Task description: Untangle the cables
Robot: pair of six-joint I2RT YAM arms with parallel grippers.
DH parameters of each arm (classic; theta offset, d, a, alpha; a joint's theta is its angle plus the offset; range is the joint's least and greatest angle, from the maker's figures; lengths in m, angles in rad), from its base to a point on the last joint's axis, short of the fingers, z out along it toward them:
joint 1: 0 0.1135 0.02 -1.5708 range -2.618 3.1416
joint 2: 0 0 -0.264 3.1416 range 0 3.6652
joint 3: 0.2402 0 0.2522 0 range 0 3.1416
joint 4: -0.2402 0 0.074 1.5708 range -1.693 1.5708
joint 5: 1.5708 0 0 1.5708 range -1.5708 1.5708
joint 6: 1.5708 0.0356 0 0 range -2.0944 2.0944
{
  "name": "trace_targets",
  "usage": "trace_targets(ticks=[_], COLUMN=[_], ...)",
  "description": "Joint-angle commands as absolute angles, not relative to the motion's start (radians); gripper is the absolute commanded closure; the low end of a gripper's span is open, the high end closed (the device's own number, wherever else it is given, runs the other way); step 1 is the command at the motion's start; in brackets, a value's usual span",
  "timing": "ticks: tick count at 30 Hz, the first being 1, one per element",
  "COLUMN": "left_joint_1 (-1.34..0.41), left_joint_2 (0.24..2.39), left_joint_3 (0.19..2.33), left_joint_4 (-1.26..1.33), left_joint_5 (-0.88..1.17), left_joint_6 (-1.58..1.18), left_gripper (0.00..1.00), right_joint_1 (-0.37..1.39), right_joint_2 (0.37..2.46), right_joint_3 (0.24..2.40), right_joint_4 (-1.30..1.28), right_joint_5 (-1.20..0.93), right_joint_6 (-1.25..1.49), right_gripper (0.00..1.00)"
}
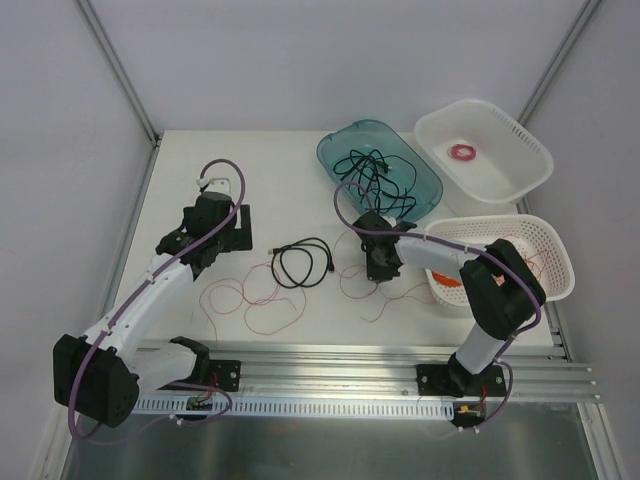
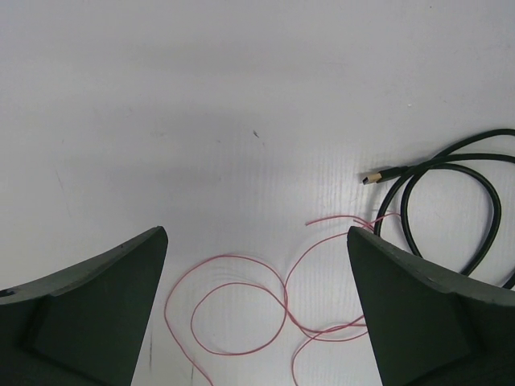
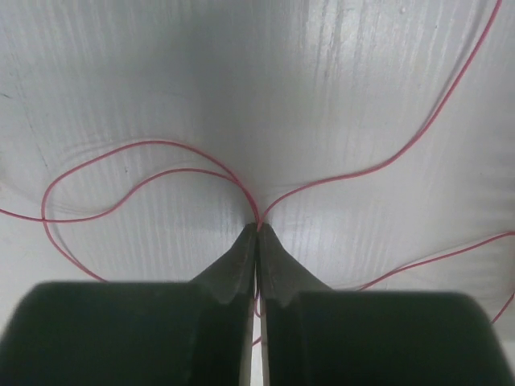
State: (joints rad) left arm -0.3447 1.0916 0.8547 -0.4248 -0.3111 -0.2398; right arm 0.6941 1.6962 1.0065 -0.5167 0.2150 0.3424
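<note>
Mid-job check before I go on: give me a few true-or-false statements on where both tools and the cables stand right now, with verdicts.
1. The right tool is shut on a red wire. True.
2. The left tool grips the black cord. False: it is open and holds nothing.
3. A second black cord lies in the teal tray. True.
4. The pink ring sits in the teal tray. False: it sits in the far white basket.

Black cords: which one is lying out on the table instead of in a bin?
The looped black cord on the white tabletop; the other cord sits tangled in the teal tray.
</note>
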Motion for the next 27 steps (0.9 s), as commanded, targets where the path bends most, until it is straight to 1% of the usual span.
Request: trace_targets(ticks=[1,5,8,10,13,17,21,24,25,27], left_joint_1=[-0.334,-0.333,-0.331,-0.331,-0.328,-0.325,-0.322,-0.321,-0.321,-0.319], left_joint_2=[1.066,1.069,1.063,1.063,1.065,1.060,1.057,1.057,1.055,1.057], left_joint_3=[0.850,0.850,0.850,0.851,0.851,0.851,0.851,0.850,0.850,0.851], left_joint_4=[-0.402,-0.400,-0.399,-0.399,-0.397,-0.397,-0.397,-0.396,-0.396,-0.394], left_joint_5=[-0.367,-0.370,-0.373,-0.370,-0.362,-0.360,-0.359,-0.356,-0.354,-0.351], left_joint_6=[-0.215,-0.212,-0.209,-0.210,-0.210,-0.212,-0.212,-0.213,-0.213,-0.213], left_gripper=[0.04,0.04,0.04,0.04,0.04,0.04,0.04,0.04,0.04,0.04], right_joint_1=[0.689,0.696,0.698,0.699,0.699,0.696,0.683,0.666,0.652,0.623], right_joint_2=[1.712,1.652,1.576,1.511,1.433,1.365,1.335,1.335,1.342,1.377], right_joint_3=[0.989,0.989,1.018,1.046,1.146,1.316,1.576,1.713,1.823,1.937], right_joint_4=[-0.492,-0.502,-0.554,-0.604,-0.690,-0.796,-0.887,-0.922,-0.940,-0.954], right_joint_5=[0.201,0.193,0.202,0.216,0.236,0.259,0.276,0.259,0.252,0.249], right_joint_6=[0.361,0.322,0.298,0.269,0.215,0.137,0.055,-0.023,-0.040,-0.100], right_gripper=[0.99,0.99,0.99,0.99,0.99,0.99,0.99,0.99,0.99,0.99])
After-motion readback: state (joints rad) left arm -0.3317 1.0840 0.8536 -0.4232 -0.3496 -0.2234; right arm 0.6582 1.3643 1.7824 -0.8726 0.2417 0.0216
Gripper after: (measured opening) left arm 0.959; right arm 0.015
